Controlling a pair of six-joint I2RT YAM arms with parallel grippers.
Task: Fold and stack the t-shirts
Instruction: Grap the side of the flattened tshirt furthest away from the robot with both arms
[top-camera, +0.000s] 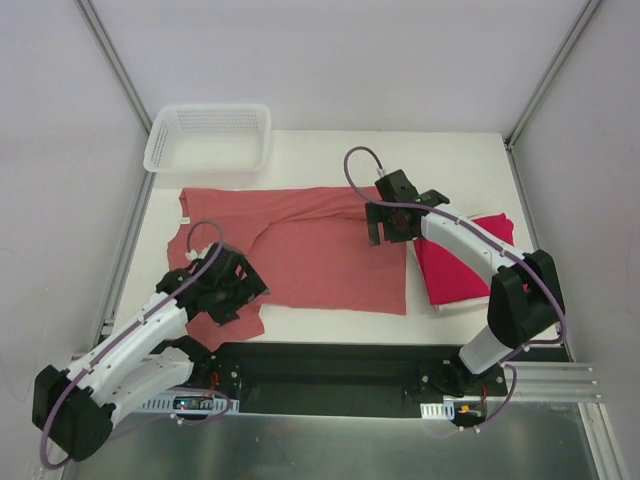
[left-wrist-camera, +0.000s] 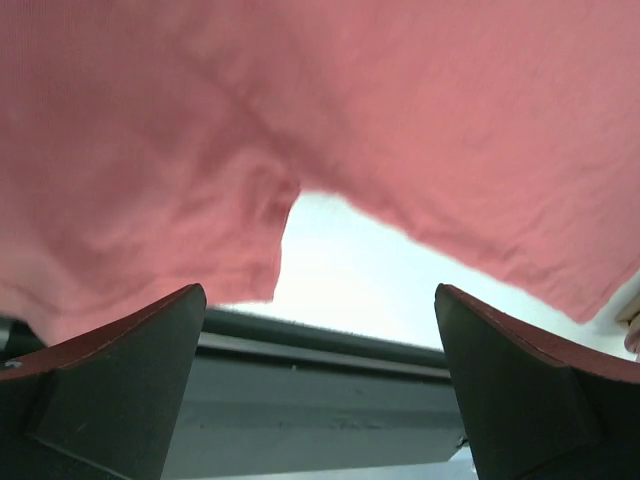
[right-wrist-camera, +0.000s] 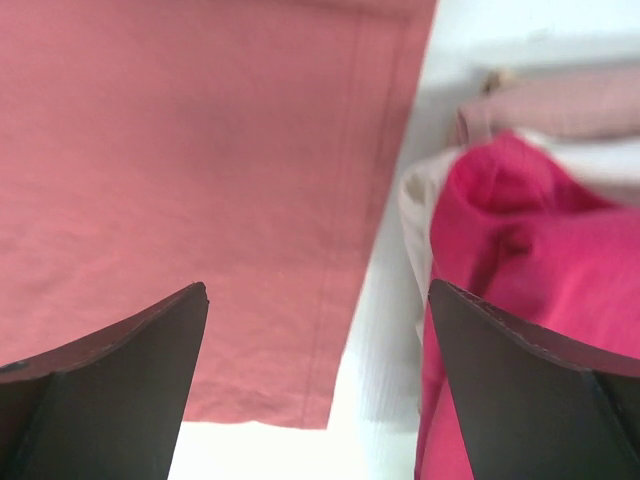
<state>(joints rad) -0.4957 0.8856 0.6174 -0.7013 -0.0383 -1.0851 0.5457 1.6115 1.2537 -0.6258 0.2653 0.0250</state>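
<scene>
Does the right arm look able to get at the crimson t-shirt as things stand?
Probably yes: the right gripper hovers, jaws open, right beside the crimson t-shirt with nothing between them.

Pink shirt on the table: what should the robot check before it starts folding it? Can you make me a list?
1. Left pincer open, holding nothing: ok.
2. Right pincer open, holding nothing: ok.
3. Salmon-pink t-shirt lying smooth: not ok, creases run across it.
4. Crimson t-shirt apart from the pink one: ok, bare table shows between them.
5. White basket off the shirts: ok, it sits at the far left corner.
6. Crimson one neatly folded: cannot tell.
</scene>
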